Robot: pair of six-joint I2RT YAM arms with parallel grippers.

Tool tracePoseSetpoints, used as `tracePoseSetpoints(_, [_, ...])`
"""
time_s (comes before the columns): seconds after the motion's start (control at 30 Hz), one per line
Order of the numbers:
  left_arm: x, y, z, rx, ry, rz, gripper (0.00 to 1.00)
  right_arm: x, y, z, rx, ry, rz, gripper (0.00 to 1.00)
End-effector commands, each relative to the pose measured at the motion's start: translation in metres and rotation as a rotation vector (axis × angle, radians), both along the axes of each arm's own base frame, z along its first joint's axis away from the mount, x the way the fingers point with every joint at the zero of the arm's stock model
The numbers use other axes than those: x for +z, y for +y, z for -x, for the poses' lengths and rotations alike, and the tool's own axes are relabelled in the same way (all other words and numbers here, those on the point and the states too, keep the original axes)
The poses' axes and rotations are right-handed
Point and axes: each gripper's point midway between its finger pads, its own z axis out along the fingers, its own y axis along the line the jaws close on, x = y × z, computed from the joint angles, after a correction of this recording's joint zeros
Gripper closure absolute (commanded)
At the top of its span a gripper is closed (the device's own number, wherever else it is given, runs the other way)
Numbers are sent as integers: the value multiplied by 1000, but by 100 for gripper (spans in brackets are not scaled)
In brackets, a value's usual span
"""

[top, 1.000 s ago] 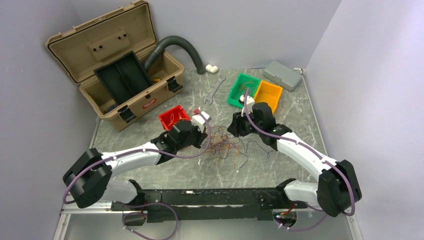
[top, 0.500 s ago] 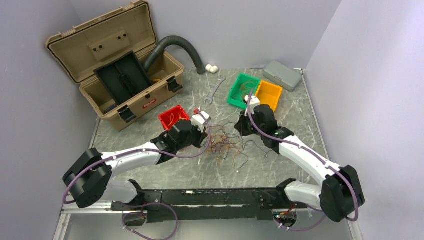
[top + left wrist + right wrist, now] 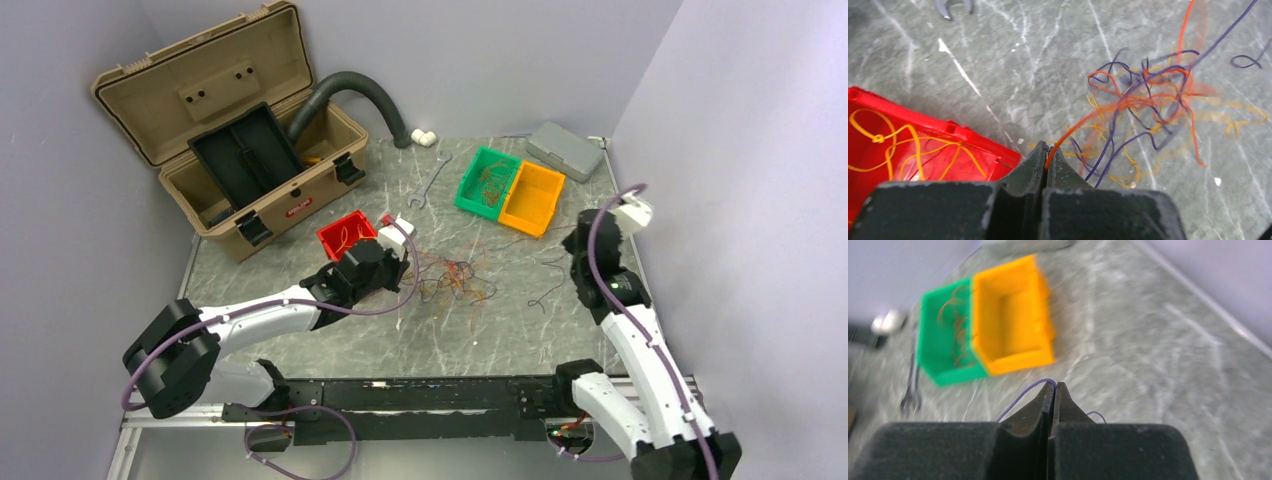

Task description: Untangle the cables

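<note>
The cables (image 3: 455, 280) lie as a loose tangle of orange, yellow and dark purple wires mid-table, also in the left wrist view (image 3: 1143, 100). My left gripper (image 3: 402, 262) sits at the tangle's left edge, shut on an orange wire (image 3: 1073, 131) that leads from its tips (image 3: 1047, 150) into the tangle. My right gripper (image 3: 574, 243) is raised at the right side of the table, shut (image 3: 1054, 385) on a thin purple wire (image 3: 1020, 397). That wire runs back to the tangle, with a loose end hanging down.
A red bin (image 3: 347, 235) with yellow wires stands just left of my left gripper. A green bin (image 3: 487, 180) with wires and an orange bin (image 3: 533, 195) stand at the back. An open toolbox (image 3: 240, 130), corrugated hose (image 3: 365, 90), wrench (image 3: 430, 180) and grey box (image 3: 565, 150) lie beyond.
My right arm has swung from the tangle far to the right and up, drawing a purple wire out with it. The tangle has shifted and spread slightly. My left gripper has held its place.
</note>
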Motion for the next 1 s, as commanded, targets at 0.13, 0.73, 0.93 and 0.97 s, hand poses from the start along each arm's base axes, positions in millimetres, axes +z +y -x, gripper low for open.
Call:
tracePoseSetpoints(0.13, [8, 28, -18, 201, -27, -10, 100, 1, -65, 27, -304, 37, -112, 100])
tracePoseSetpoints(0.73, [22, 21, -10, 114, -87, 30, 100, 18, -15, 9, 115, -121, -174, 48])
tracePoseSetpoints(0.93, [12, -14, -1, -52, -3, 6, 100, 22, 47, 0, 501, -145, -140, 20])
tracePoseSetpoints(0.97, [12, -15, -1, -55, -3, 10, 100, 20, 57, -2, 537, -123, -139, 20])
